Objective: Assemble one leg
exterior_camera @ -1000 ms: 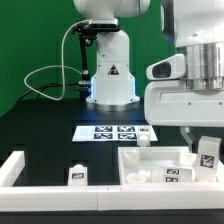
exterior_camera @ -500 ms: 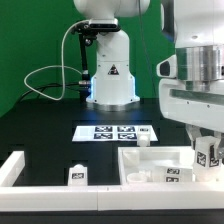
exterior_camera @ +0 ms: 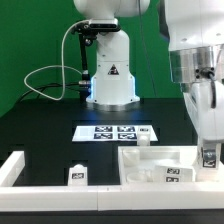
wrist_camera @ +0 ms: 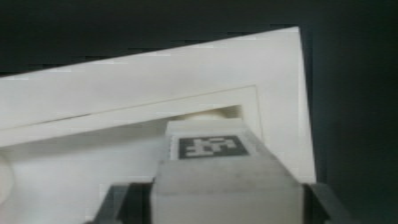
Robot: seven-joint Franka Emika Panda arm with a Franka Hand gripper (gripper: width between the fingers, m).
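Observation:
My gripper (exterior_camera: 208,158) is shut on a leg (exterior_camera: 209,153), a stubby white peg with a square marker tag. It holds the leg upright at the corner of the large white panel (exterior_camera: 150,160) on the exterior view's right. In the wrist view the leg (wrist_camera: 214,172) sits between the dark fingers (wrist_camera: 121,205), tag facing the camera, over the panel's raised rim (wrist_camera: 107,100) near a corner. I cannot tell whether the leg touches the panel.
Another leg (exterior_camera: 76,174) stands on the black table to the panel's left. One (exterior_camera: 143,140) stands behind the panel and one (exterior_camera: 172,173) lies on it. The marker board (exterior_camera: 115,131) lies further back. A white rail (exterior_camera: 12,168) runs along the front left.
The wrist has turned and the gripper has stayed in place, keeping the leg at the panel's corner.

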